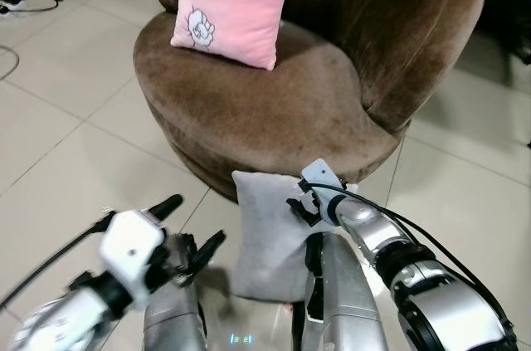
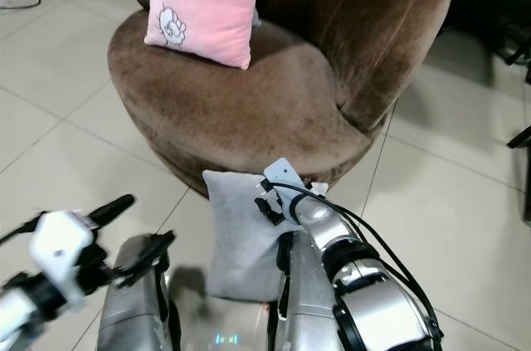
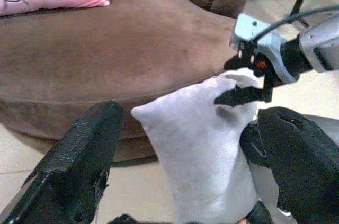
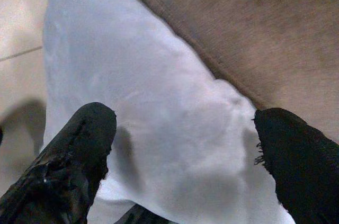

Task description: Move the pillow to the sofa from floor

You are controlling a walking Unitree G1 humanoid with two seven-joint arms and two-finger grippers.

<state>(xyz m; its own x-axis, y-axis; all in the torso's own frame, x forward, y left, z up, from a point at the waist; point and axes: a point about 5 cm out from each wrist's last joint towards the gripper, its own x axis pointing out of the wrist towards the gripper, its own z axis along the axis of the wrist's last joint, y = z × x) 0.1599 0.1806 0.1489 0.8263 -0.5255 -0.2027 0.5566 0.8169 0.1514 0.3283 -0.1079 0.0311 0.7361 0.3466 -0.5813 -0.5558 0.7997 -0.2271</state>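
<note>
- Grey pillow (image 1: 267, 239) stands upright on the tiled floor (image 1: 58, 160), leaning against the front base of the brown round sofa (image 1: 274, 110).
- My right gripper (image 3: 241, 83) is at the pillow's top corner nearest the sofa; in the left wrist view its jaws look open around that corner fabric.
- In the right wrist view the two black fingers (image 4: 79, 144) sit spread to either side of the pillow, so I read the jaws as wide open, no grip yet.
- My left gripper (image 1: 195, 231) hovers low beside the pillow's other side, jaws wide open, holding nothing, not touching the pillow.
- Pink pillow (image 1: 232, 2) with a small cartoon print rests on the sofa seat, propped against the backrest.
- Black cable (image 1: 25, 4) lies on the floor, well apart from the sofa.
</note>
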